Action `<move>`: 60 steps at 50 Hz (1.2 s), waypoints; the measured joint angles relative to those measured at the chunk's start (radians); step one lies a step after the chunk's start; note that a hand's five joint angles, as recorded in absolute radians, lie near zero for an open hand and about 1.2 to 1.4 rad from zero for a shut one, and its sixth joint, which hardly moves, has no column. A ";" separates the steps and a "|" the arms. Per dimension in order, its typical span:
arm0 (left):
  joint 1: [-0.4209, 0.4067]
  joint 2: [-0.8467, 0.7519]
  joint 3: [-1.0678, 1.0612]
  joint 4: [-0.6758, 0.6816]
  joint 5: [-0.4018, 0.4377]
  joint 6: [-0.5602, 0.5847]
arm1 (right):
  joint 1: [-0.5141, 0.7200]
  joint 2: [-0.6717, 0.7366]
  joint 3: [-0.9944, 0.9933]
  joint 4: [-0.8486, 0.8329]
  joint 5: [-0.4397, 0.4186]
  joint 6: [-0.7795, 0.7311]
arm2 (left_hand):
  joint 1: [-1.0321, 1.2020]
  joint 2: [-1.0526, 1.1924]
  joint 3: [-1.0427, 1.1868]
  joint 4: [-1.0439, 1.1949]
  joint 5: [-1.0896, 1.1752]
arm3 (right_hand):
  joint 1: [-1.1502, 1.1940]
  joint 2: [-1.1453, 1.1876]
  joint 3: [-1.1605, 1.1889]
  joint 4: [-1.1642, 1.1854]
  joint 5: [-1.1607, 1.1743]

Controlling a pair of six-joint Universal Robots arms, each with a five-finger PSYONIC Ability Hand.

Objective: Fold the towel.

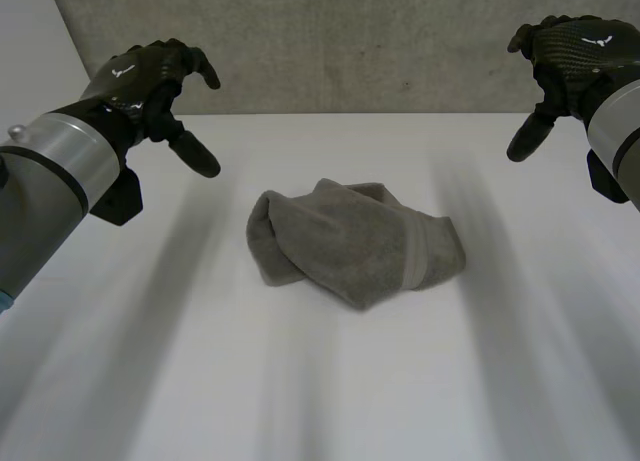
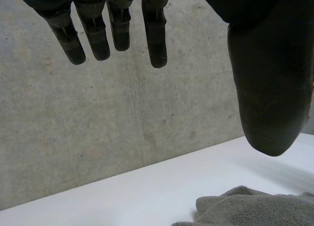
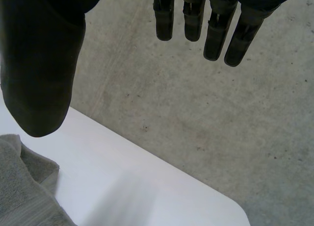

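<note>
Towel (image 1: 355, 243) is not held by either hand. On left hand (image 1: 140, 79) the fingers (image 2: 156, 37) hang straight and relaxed, thumb apart, nothing between them. On right hand (image 1: 575, 53) the fingers (image 3: 165, 20) are the same, loose and empty. Both hands hover over the far side of the table (image 1: 300, 391), well apart, with the towel lying mid-table between them.

Risks, my read: the towel is bunched with only the banded end's edge showing clearly. A grab could catch several layers or the middle of the lump and just lift the wad. The smooth white tabletop may also let it slide.

Towel is grey terry, soft and nappy, with a flat woven band across one end, rumpled into a rounded heap with rolled folds. Rough grey concrete-like wall (image 1: 350, 41) behind.
</note>
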 measured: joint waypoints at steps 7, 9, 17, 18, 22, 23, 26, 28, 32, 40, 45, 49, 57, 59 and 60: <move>0.001 0.015 0.016 -0.031 -0.001 0.001 | -0.006 -0.001 -0.012 0.036 0.000 0.003 | 0.000 0.000 0.000 0.000 0.000 | 0.000 0.000 0.000 0.000 0.000; 0.001 0.016 0.018 -0.034 -0.001 0.001 | -0.006 -0.001 -0.013 0.039 0.000 0.003 | 0.000 0.000 0.000 0.000 0.000 | 0.000 0.000 0.000 0.000 0.000; 0.002 0.020 0.019 -0.043 0.001 0.001 | -0.009 0.000 -0.022 0.045 0.011 0.003 | 0.000 0.000 0.000 0.000 0.000 | 0.000 0.000 0.000 0.000 0.000; 0.002 0.020 0.019 -0.043 0.001 0.001 | -0.009 0.000 -0.023 0.045 0.012 0.003 | 0.000 0.000 0.000 0.000 0.000 | 0.000 0.000 0.000 0.000 0.000; 0.002 0.019 0.018 -0.042 0.001 0.001 | -0.010 0.000 -0.026 0.045 0.015 0.003 | 0.000 0.000 0.000 0.000 0.000 | 0.000 0.000 0.000 0.000 0.000; 0.002 0.019 0.018 -0.042 0.001 0.001 | -0.011 0.000 -0.027 0.045 0.015 0.003 | 0.000 0.000 0.000 0.000 0.000 | 0.000 0.000 0.000 0.000 0.000; 0.002 0.017 0.016 -0.041 0.002 0.001 | -0.011 0.000 -0.028 0.045 0.015 0.008 | 0.000 0.000 0.000 0.000 0.000 | 0.000 0.000 0.000 0.000 0.000; 0.002 0.017 0.015 -0.040 0.003 0.001 | -0.012 0.000 -0.029 0.044 0.014 0.016 | 0.000 0.000 0.000 0.000 0.000 | 0.000 0.000 0.000 0.000 0.000; 0.002 0.014 0.010 -0.034 0.005 0.000 | -0.012 0.002 -0.029 0.041 0.003 0.040 | 0.000 0.000 0.000 0.000 0.000 | 0.000 0.000 0.000 0.000 0.000; 0.001 -0.077 0.040 0.064 0.051 -0.005 | -0.035 0.061 -0.047 0.037 -0.071 0.062 | 0.000 0.000 0.000 0.000 0.000 | 0.000 0.000 0.000 0.000 0.000; 0.000 -0.222 0.112 0.130 0.141 -0.001 | -0.048 0.153 -0.067 0.038 -0.189 0.063 | 0.000 0.000 0.000 0.000 0.000 | 0.000 0.000 0.000 0.000 0.000; -0.002 -0.391 0.207 0.153 0.231 0.001 | -0.043 0.269 -0.088 0.026 -0.298 0.068 | 0.000 0.000 0.000 0.000 0.000 | 0.000 0.000 0.000 0.000 0.000; -0.005 -0.688 0.405 0.158 0.299 0.009 | 0.013 0.526 -0.199 -0.011 -0.355 0.074 | 0.000 0.000 0.000 0.000 0.000 | 0.000 0.000 0.001 0.000 0.002; -0.006 -0.748 0.453 0.159 0.301 0.021 | 0.029 0.579 -0.229 -0.017 -0.354 0.074 | 0.000 0.000 0.000 0.000 0.002 | 0.019 0.012 0.025 0.020 0.024; -0.006 -0.783 0.482 0.159 0.300 0.034 | 0.041 0.617 -0.249 -0.021 -0.352 0.074 | 0.000 0.000 0.000 0.000 0.002 | 0.053 0.048 0.067 0.060 0.078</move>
